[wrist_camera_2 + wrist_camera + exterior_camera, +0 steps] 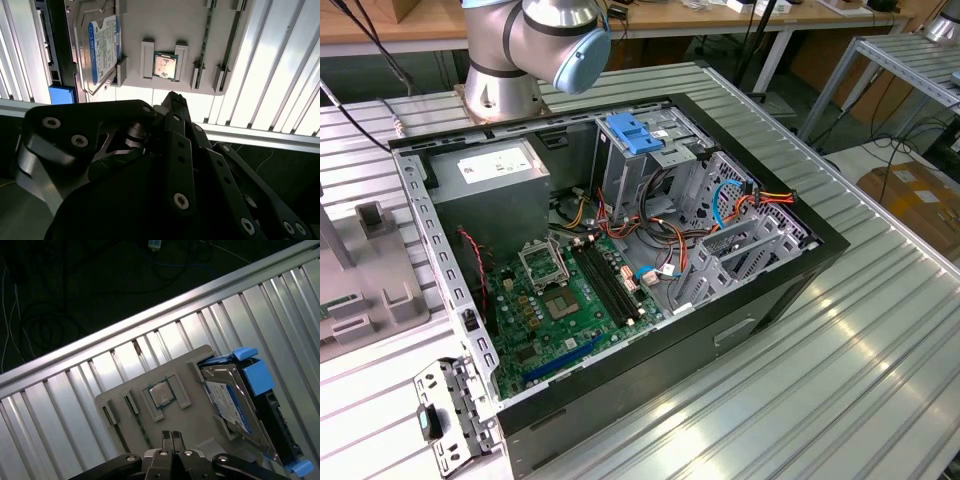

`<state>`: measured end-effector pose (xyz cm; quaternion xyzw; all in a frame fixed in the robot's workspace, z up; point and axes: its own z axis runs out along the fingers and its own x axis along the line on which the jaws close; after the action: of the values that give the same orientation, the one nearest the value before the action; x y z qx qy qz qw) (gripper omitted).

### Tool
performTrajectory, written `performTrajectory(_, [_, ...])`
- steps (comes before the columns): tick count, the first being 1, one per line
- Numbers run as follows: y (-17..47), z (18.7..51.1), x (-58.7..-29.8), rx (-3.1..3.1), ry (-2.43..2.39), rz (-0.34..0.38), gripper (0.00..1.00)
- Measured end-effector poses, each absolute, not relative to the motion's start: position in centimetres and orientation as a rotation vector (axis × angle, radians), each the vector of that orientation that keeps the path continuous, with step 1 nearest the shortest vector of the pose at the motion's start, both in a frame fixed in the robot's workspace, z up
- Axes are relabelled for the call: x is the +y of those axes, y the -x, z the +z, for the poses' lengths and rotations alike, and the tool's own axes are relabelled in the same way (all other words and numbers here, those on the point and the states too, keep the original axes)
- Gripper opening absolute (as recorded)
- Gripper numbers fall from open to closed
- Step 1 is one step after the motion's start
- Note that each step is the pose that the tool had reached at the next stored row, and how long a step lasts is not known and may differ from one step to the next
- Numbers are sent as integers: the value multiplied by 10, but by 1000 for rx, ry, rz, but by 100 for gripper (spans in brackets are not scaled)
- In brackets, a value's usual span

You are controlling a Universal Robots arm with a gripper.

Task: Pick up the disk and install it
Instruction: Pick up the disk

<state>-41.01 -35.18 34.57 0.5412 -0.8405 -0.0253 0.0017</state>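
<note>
Clenched, empty jaws near flat, blue-edged metal disk [234,392] on grey slotted tray [197,415]

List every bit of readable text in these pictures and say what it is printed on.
No text is legible enough to quote.
Label on the disk: print in both wrist views, too blurred to read.
Label on the power supply: too small to read.
Lid of the processor chip: markings unreadable.

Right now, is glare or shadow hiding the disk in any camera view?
No. In the second wrist view glare washes out the table slats, but the disk is evenly lit; in the first wrist view its metal catches a mild sheen; in the exterior view the computer case is evenly lit.
</note>
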Motion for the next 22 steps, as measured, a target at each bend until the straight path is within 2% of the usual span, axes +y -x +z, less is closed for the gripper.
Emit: performTrajectory(22, [410, 346, -352, -2509, -1877, -79, 11])
